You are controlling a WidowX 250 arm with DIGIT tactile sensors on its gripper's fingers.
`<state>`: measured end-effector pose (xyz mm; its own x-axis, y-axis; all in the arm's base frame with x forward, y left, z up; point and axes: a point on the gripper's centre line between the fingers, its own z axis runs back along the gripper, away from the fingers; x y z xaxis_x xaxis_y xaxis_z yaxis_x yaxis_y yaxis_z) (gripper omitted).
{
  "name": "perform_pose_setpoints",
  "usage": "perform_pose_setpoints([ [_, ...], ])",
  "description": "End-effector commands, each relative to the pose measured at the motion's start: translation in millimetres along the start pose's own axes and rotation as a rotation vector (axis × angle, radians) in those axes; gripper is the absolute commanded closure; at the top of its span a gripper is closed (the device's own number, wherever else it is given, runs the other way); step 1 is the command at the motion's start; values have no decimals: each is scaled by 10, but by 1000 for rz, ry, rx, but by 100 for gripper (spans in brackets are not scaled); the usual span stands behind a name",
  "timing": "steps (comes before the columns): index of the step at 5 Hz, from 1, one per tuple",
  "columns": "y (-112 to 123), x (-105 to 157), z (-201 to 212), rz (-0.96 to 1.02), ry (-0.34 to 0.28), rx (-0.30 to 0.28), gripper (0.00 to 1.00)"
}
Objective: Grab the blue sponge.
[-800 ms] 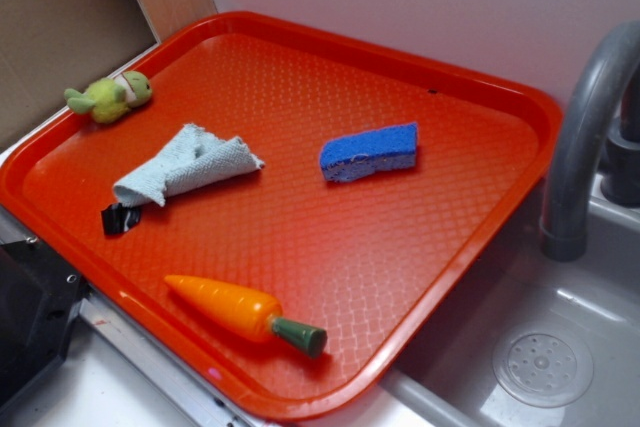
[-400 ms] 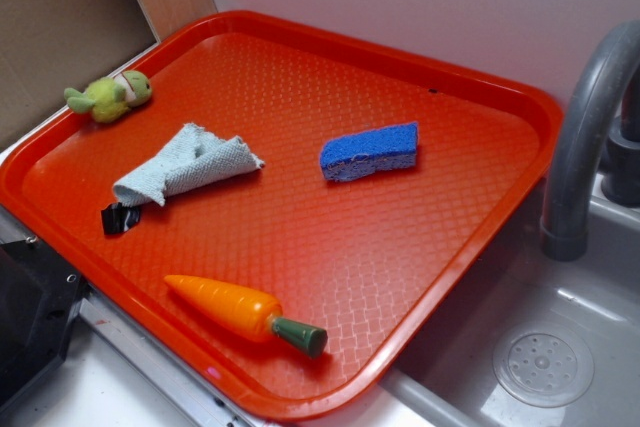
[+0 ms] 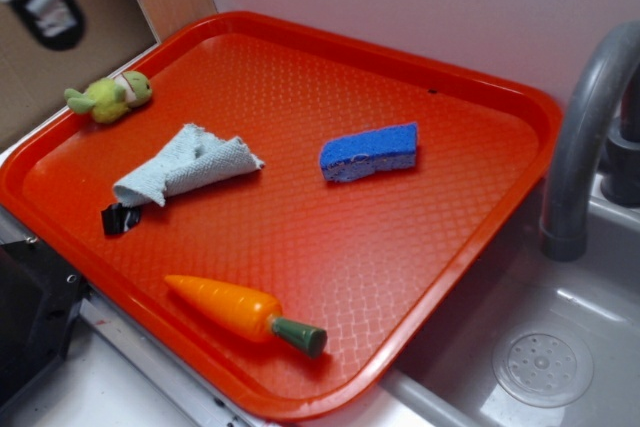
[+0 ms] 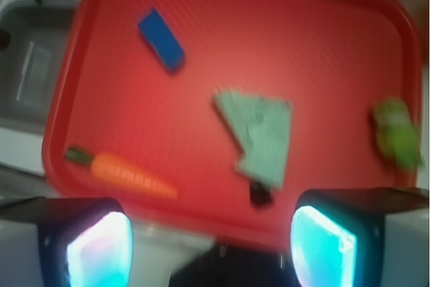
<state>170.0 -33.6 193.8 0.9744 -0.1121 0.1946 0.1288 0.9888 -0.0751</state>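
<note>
The blue sponge (image 3: 369,151) lies flat on the red tray (image 3: 470,197), right of centre, blue side up over a pale underside. In the wrist view the sponge (image 4: 161,39) is far up and to the left on the tray (image 4: 349,52). My gripper (image 3: 42,2) shows only in part at the top left corner of the exterior view, high above the tray's left end and far from the sponge. In the wrist view my gripper (image 4: 210,250) is open wide and empty, its fingertips (image 4: 99,250) glowing cyan over the tray's near rim.
A pale blue-grey rag (image 3: 185,167) lies left of the sponge with a small black clip (image 3: 120,217) at its end. A green plush toy (image 3: 110,97) sits on the tray's left rim. A toy carrot (image 3: 245,312) lies near the front edge. A grey sink (image 3: 545,347) and faucet (image 3: 580,137) stand at the right.
My gripper has come into the exterior view at the top left corner; it was out of view before. The objects on the tray have not moved.
</note>
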Motion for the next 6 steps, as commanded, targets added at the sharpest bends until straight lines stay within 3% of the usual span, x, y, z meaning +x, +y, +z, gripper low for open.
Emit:
perform_pose_setpoints([
  [1,-230,683,-444,-309,-117,-84,0],
  [2,-299,830,-629,-333,-109,-107,0],
  [4,-418,986,-1071,-383,-40,-39,0],
  [5,-422,1027,-1271,-391,-14,-30,0],
  [6,-441,1008,-1497,-413,49,-33,0],
])
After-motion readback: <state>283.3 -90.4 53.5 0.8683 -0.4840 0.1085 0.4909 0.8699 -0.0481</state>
